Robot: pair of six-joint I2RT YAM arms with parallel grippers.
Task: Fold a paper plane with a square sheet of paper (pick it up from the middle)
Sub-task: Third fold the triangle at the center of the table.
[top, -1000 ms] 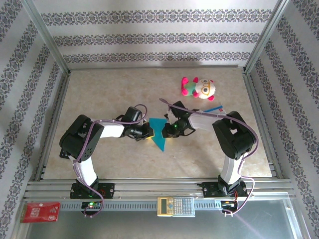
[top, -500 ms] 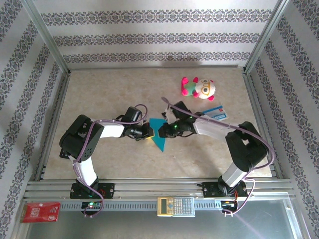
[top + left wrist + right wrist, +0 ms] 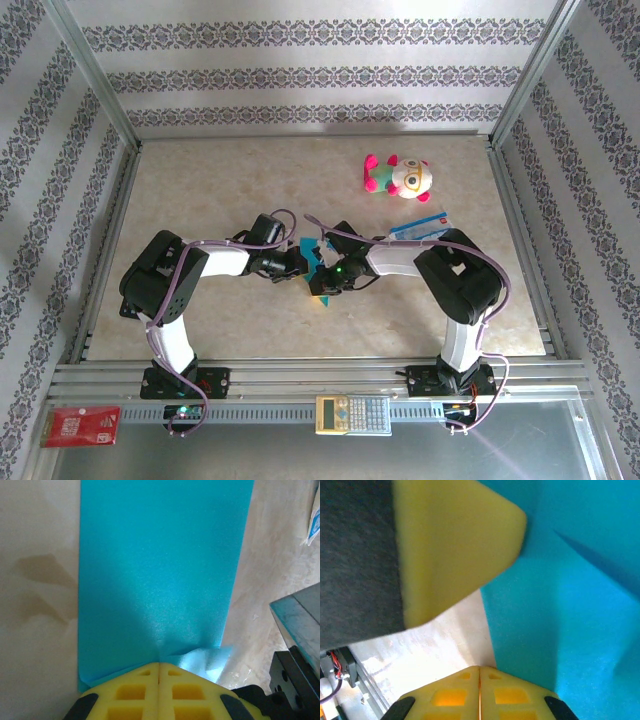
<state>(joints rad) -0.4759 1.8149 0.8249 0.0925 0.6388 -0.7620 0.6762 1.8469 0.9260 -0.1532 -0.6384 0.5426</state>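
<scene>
Right arm swung in leftward over the sheet since a second ago. Left gripper [image 3: 159, 664] clamped on the square sheet of paper [image 3: 160, 570], mid-table [image 3: 220, 180]. Right gripper [image 3: 480, 668] closing on its edge. We judge a fold under way; next calls for pressing the crease without tearing.

Free to pass over the bare desk [image 3: 220, 180] at far left. Blocked at far right by plush toy [image 3: 398, 177] and small card [image 3: 420, 226].
</scene>
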